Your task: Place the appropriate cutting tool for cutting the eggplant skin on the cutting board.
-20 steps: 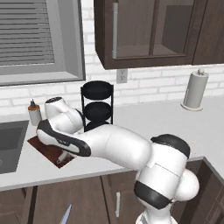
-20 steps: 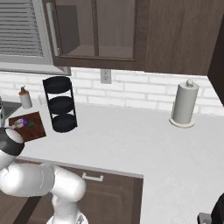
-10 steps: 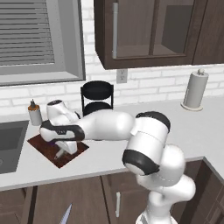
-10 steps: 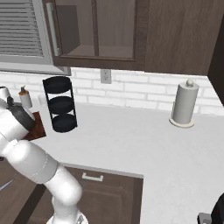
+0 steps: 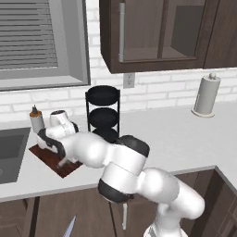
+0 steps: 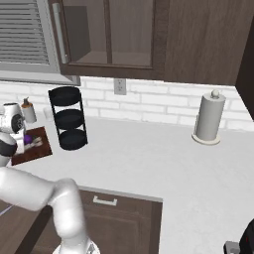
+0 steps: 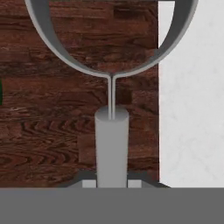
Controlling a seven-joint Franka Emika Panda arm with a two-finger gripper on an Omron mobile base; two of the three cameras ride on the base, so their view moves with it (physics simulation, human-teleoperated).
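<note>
Gripper (image 7: 112, 177) over dark reddish-brown wooden cutting board (image 7: 65, 109).
Fingers pinch the grey cylindrical handle of a loop-bladed peeler (image 7: 112, 131) above the board's edge; small purple eggplant (image 6: 28, 141) lies on the board.

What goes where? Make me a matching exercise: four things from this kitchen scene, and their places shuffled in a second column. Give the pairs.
1. black three-tier round rack
2. white paper towel roll on its stand
3. grey loop-bladed peeler
4. small glossy purple eggplant

a. lying on the dark reddish-brown wooden cutting board
b. far right of the white counter
c. held in the hand
d. standing beside the board

Pairs: 1-d, 2-b, 3-c, 4-a
</note>
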